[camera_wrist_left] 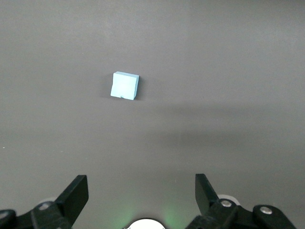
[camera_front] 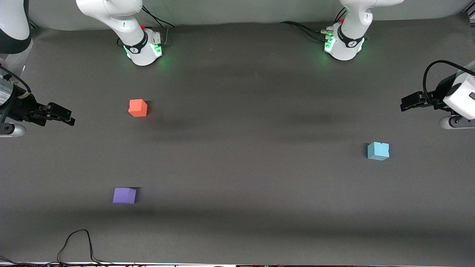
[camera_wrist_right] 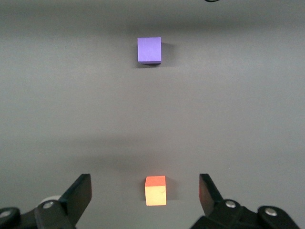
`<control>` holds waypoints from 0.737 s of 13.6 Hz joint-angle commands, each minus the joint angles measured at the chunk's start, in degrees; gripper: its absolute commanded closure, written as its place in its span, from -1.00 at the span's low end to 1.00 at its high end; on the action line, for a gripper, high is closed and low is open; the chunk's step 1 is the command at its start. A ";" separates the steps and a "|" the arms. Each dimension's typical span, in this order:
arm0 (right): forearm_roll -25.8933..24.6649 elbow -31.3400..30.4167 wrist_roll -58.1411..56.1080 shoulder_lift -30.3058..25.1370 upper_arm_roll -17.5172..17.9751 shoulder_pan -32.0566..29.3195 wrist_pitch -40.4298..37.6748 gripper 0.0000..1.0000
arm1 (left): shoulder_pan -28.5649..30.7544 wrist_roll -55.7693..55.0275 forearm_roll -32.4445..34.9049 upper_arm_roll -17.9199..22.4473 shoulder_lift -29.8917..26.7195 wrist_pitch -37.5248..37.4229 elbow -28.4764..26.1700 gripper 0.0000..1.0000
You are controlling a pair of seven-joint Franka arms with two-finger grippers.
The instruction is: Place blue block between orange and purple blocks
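Left claw (camera_front: 403, 105) at the right edge of the front frame, raised over the dark tabletop (camera_front: 237, 167), fingers spread wide, nothing between them; both fingers (camera_wrist_left: 76, 193) low in the left wrist frame. Right claw (camera_front: 68, 116) at the left edge of the front frame, likewise spread and empty, fingers (camera_wrist_right: 82, 193) low in the right wrist frame.

Blue block (camera_front: 378, 151) on the tabletop at right of centre in the front frame, lower than the left claw and well apart from it; above centre in the left wrist frame (camera_wrist_left: 125, 86). Orange block (camera_front: 138, 108) at upper left of centre, purple block (camera_front: 124, 195) lower in the frame, well apart from each other and from the blue one.

Matte dark grey cover over the whole tabletop, faintly banded with soft shadows. White arm bases (camera_front: 143, 50) with green lights along the top. Black cable (camera_front: 79, 244) looping in at the bottom left.
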 commanded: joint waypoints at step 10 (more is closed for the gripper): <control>0.10 0.52 -0.32 0.11 0.41 -0.55 -0.30 -1.00 | 3.03 7.15 0.42 1.00 -1.02 0.00 -1.58 -1.00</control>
